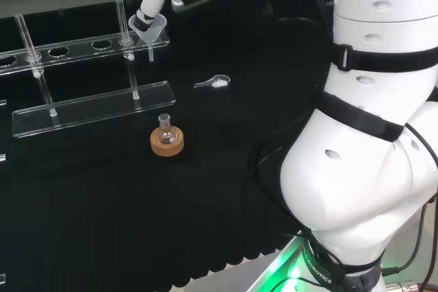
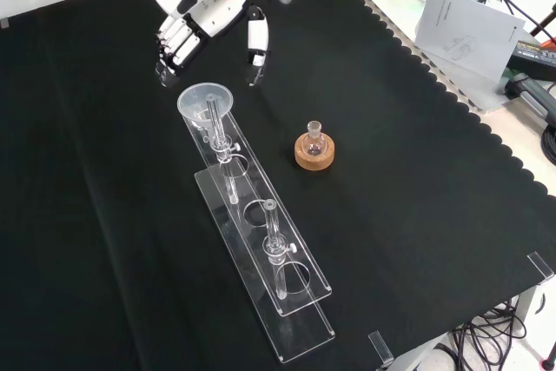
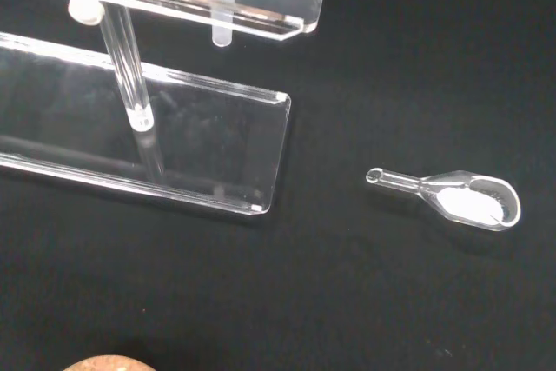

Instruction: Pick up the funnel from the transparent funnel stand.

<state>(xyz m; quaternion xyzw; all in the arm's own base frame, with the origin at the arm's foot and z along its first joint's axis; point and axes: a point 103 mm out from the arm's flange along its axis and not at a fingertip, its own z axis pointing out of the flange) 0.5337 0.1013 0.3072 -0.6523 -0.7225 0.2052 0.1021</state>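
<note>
Clear funnel (image 2: 206, 103) sits in stand (image 2: 287, 288) w/ hand (image 2: 187, 28) just behind, fingers relaxed, holding nothing: should close round the rim, then lift straight up.

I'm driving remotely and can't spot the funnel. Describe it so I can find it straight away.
Find the long transparent stand running down the black cloth in the front view. At its far end, just below the hand, the funnel sits in the last hole. It is the one wide clear cone; the other holes stand empty.
</note>
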